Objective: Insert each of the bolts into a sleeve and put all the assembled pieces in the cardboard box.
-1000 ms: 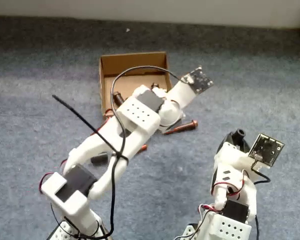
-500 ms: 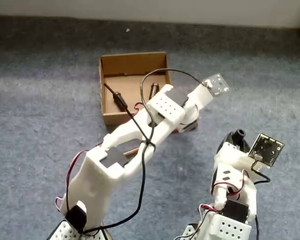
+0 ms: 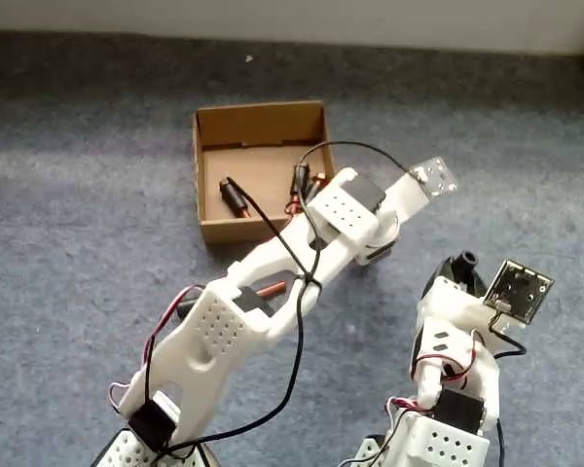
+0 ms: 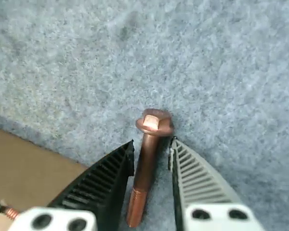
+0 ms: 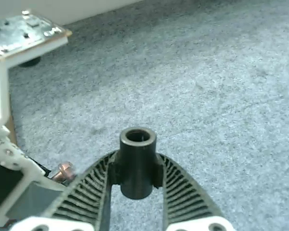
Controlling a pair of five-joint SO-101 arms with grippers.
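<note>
Update: over the last second the left arm [image 3: 273, 263] has stretched further out and swung right, uncovering the cardboard box [image 3: 214, 131]. The bolt [image 4: 147, 163] that lay in plain sight off the box's near-right corner is now under the wrist in the high view.

Left gripper [image 4: 151, 143] is released: jaws spread, one either side of the shank. The bolt lies flat on the carpet [image 3: 97, 224] with its head pointing away from the wrist. We can't tell whether the pads already touch it. We read this as lined up for a pinch, not yet grasped.

Right gripper [image 5: 136, 166] is clenched on a sleeve [image 5: 137, 144], held upright with the bore up, over the carpet's near-right area, well apart from the box.

The box appears to hold three assembled pieces [image 3: 232, 195], though a cable crosses one. Another bolt [image 3: 273, 289] lies on the carpet under the left arm.

Once the bolt is pinched, we expect a lift and mating into the waiting sleeve.
</note>
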